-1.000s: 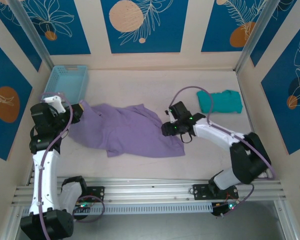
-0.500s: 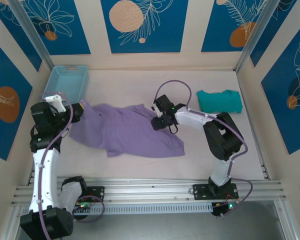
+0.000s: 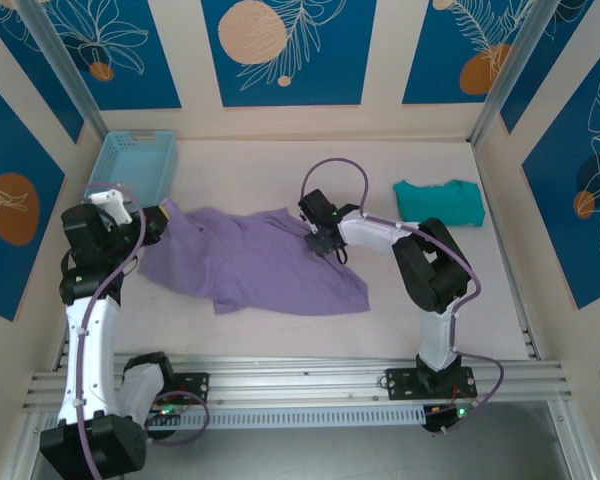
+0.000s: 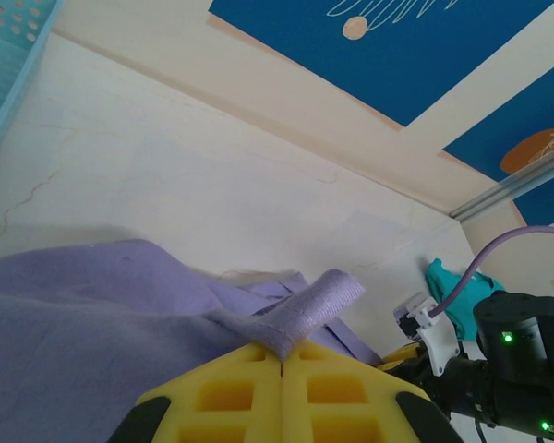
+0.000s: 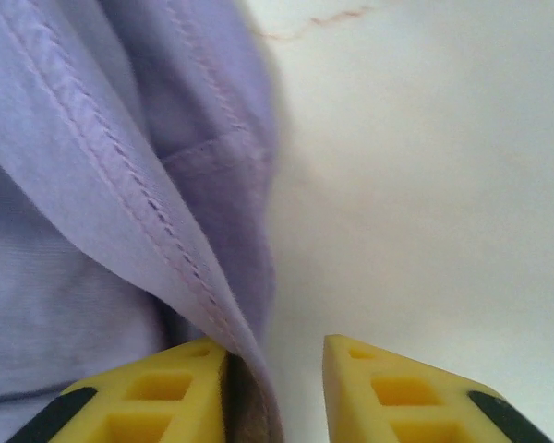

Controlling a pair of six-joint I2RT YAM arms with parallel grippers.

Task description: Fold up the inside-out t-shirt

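**Inspector:** When the top camera looks down on your table [image 3: 280, 165], what do you record?

**Robot:** The t-shirt [image 3: 250, 262] lies crumpled across the middle of it, reaching from my left gripper [image 3: 160, 218] to my right gripper [image 3: 318, 240]. My left gripper is at the cloth's left end, just beside the basket [image 3: 132, 165]. My right gripper sits at the cloth's far right edge. The teal garment [image 3: 440, 202] lies apart, further to the right.

**Inspector:** And the left wrist camera?

**Robot:** My left gripper [image 4: 282, 355] is clamped on the t-shirt [image 4: 74, 305]. A hemmed strip of it stands up from between the yellow fingers, which are pressed together. The rest of the cloth spreads over the lower left. A corner of the basket [image 4: 9, 46] is at the upper left. The teal garment [image 4: 440, 293] and my right arm [image 4: 522, 360] are at the far right.

**Inspector:** The right wrist camera?

**Robot:** My right gripper [image 5: 277, 355] has its jaws parted, with bare table [image 5: 425, 185] visible in the gap. A stitched hem of the t-shirt [image 5: 92, 185] runs down to the inner face of the finger at the picture's left and touches it. The other finger is clear of the cloth, so the hem is not clamped.
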